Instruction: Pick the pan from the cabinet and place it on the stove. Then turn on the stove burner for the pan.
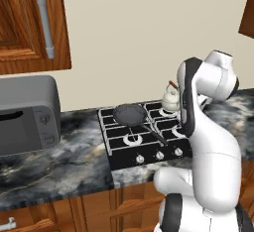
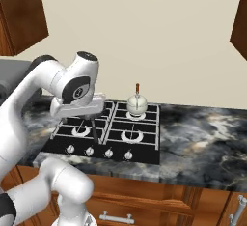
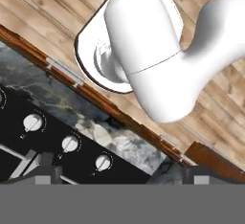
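Note:
The dark pan sits on the rear left burner of the black stove, its thin handle pointing toward the front right. Apart from it, my gripper is open with nothing between its fingertips. It hovers over the stove's front edge, looking down on the silver knobs. In the right base view my white hand covers the pan, and only the pan's handle shows below it. The reddish-brown cabinet hangs at the upper left, its door shut.
A small white kettle stands on the rear right burner. A grey microwave fills the counter to the stove's left. Dark marble counter stretches to the right. Wooden drawers run below.

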Controlling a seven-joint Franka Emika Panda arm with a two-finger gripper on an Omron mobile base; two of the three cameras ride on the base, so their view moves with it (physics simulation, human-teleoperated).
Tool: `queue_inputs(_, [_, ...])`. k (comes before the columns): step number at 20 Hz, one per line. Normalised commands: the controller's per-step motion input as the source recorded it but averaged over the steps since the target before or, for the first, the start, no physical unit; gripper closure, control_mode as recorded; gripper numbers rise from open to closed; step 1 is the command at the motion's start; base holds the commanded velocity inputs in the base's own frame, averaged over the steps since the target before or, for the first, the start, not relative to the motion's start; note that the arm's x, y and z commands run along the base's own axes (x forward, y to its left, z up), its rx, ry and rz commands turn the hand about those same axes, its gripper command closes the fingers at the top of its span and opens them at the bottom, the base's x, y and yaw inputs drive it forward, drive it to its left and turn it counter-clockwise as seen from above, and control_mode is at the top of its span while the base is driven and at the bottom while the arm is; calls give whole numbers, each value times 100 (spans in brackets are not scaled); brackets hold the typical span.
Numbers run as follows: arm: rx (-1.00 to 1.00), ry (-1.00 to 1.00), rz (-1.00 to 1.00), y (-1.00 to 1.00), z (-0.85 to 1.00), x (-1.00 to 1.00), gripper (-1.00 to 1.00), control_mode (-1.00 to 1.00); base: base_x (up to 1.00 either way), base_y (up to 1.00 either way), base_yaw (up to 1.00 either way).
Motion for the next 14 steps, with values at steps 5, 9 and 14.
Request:
queue_inputs(5, [-34,0,26,66,4,-32,-100,-100,0,0,0])
queue_inputs(9, [-34,0,39,33,5,-5,-100,-100,0,0,0])
queue_inputs(14, [-24,3,45,7,0,11,-100,-100,0,0,0])
